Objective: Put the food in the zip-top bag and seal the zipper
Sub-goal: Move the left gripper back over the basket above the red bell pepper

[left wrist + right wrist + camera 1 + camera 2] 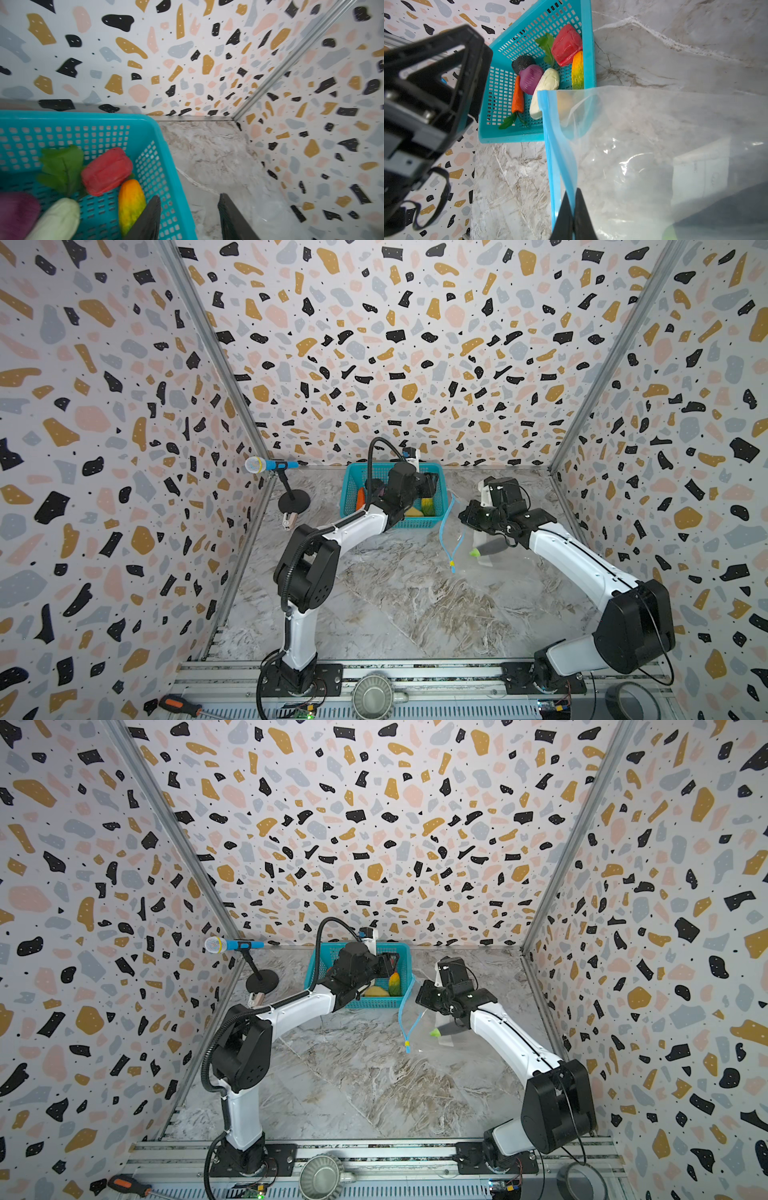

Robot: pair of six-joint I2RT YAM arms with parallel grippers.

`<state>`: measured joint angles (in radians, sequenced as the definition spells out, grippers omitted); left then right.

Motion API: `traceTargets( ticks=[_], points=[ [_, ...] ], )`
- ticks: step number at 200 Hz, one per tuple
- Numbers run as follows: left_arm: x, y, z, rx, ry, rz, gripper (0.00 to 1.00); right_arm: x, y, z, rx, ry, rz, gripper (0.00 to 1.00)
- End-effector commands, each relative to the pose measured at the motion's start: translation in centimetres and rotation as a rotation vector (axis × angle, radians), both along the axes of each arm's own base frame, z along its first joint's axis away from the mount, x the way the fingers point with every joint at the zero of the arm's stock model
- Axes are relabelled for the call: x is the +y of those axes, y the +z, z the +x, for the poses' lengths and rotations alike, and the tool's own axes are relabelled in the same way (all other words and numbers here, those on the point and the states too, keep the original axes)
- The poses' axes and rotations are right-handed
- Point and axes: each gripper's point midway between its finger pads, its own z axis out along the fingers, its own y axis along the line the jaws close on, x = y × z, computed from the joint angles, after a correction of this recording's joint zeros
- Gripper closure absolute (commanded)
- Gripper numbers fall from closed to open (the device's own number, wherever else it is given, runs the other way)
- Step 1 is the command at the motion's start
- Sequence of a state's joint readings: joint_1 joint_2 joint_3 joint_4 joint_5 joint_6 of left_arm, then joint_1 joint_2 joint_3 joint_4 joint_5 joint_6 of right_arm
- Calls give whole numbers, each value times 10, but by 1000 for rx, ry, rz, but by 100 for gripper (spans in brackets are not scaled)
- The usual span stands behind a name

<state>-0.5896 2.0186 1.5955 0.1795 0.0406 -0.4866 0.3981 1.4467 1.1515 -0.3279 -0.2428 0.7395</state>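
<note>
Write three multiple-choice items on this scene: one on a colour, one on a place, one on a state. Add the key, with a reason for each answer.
1. The zipper of the zip-top bag is:
A. red
B. light blue
C. black

2. The red pepper lies:
A. in the bag
B. in the teal basket
C. on top of the bag

3. The right gripper is:
A. open above the basket
B. shut on the red pepper
C. shut on the bag's zipper edge

Key:
1 B: the strip along the bag's mouth shows light blue in the right wrist view.
2 B: the pepper sits inside the basket's mesh walls.
3 C: the gripper's black fingers meet, with the blue edge pinched between them.
</note>
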Motion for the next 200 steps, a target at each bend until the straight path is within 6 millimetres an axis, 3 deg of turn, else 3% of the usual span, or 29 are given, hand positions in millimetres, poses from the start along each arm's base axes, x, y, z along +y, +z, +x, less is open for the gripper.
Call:
traceTargets(
  ticks=[1, 48, 82, 111, 173, 200],
  points=[
    [14, -64, 4, 169, -15, 251, 50, -2, 15, -2, -38, -1, 20, 100],
    [23, -85, 46, 202, -32, 365, 44, -4, 10, -1, -26, 2, 0, 100],
    [12, -99, 58, 213, -159, 426, 35, -2, 9, 0, -20, 11, -2, 100],
    [23, -101, 71, 182, -116, 476, 29, 0, 8, 2, -16, 16, -2, 100],
    [13, -119, 77, 107, -207, 538, 29, 3, 6, 1, -3, 23, -18, 100],
    [7, -123, 79, 81, -220, 530, 24, 7, 6, 2, 6, 30, -40, 100]
  ],
)
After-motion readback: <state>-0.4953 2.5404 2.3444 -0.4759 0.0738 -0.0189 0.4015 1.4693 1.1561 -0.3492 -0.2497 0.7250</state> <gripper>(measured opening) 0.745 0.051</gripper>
